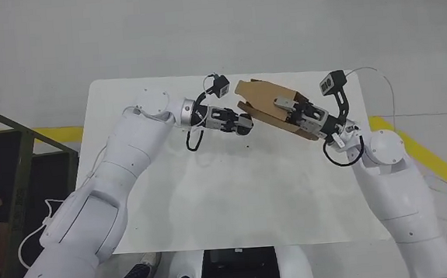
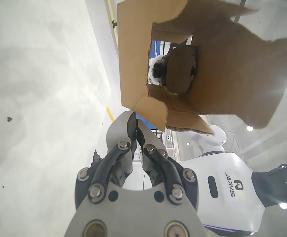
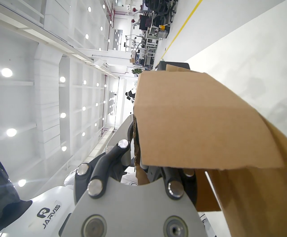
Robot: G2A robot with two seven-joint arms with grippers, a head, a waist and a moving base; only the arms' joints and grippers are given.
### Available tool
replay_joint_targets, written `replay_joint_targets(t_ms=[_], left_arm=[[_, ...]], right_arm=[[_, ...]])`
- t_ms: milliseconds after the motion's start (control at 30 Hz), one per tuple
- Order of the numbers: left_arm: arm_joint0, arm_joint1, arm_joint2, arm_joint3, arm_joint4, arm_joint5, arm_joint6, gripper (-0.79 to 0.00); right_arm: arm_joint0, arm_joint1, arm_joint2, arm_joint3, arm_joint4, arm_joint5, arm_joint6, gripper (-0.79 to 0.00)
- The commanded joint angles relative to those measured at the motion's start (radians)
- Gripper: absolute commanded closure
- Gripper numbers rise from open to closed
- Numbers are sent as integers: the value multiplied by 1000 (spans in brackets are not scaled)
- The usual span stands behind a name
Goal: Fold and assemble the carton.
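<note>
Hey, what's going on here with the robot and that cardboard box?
The robot holds a half-formed carton up above the table. Its right claw is clamped on a wall at one end. The left claw is shut, with its tips right at a flap corner on the open far end; I can't tell whether it pinches the flap. The flaps there stand unfolded, so the carton is not yet assembled.

Left gripper [image 2: 135, 121] closed to a thin slit, tips right at the nearest flap corner of the open-ended brown carton [image 2: 224, 85]; flaps splayed, hollow straight through; white table [image 2: 44, 101] alongside.
</note>
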Motion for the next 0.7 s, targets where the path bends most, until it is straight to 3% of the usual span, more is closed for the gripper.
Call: replay_joint_targets(t_ms=[0,667], left_arm=[[0,-1,-1,2,-1,-2,2,-28],[9,-6,-27,-6,-13,-20,29,0]], right_arm=[[-6,0,0,-8,4,3,3,0],[-60,0,-17,-76,18,30,18,0]])
